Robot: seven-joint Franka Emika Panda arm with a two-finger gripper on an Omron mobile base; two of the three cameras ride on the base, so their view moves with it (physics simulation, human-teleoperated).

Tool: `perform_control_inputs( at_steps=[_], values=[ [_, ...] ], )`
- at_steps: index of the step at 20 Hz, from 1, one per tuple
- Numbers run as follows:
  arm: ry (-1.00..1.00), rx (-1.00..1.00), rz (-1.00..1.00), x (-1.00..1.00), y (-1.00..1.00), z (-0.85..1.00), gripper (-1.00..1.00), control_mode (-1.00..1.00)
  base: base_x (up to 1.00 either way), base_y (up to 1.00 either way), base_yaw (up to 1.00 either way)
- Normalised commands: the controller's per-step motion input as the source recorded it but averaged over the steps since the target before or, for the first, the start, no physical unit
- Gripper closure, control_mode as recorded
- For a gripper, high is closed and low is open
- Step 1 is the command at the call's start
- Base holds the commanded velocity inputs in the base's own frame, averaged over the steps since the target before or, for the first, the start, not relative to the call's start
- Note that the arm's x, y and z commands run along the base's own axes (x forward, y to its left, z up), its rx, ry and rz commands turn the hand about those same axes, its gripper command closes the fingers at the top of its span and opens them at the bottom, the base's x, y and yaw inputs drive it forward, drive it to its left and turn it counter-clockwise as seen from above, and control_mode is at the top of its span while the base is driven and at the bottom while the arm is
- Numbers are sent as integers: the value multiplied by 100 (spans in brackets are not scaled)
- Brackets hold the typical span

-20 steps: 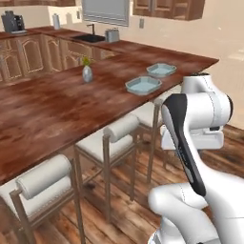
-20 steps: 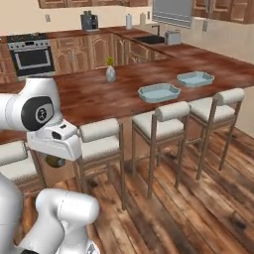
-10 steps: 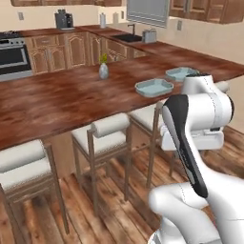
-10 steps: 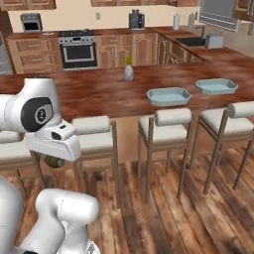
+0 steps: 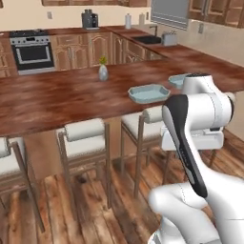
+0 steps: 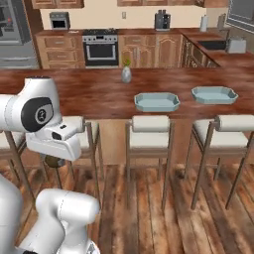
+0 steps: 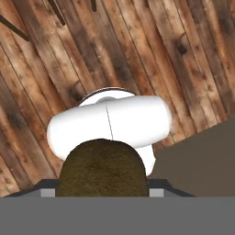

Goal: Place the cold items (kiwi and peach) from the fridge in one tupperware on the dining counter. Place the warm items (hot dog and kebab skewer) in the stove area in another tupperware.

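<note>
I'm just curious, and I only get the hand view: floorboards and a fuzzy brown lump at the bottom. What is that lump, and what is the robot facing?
Observer: The lump is a kiwi. The robot faces a long wooden counter with stools tucked along its near side.
Visitor: Is anything on the counter?
Observer: A pale blue tub and a second tub beside it, both empty.
Visitor: Anything else up there?
Observer: A small vase, farther back than the tubs.
</note>
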Motion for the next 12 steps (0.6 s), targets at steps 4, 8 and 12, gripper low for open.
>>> perform_control_inputs(
  at_steps=[4, 8, 12],
  values=[
    [0, 0, 0, 0, 0, 0, 100, 100, 18, -100, 44],
    [0, 0, 0, 0, 0, 0, 100, 100, 22, -100, 41],
    [0, 0, 0, 0, 0, 0, 100, 100, 38, -100, 37]
  ],
)
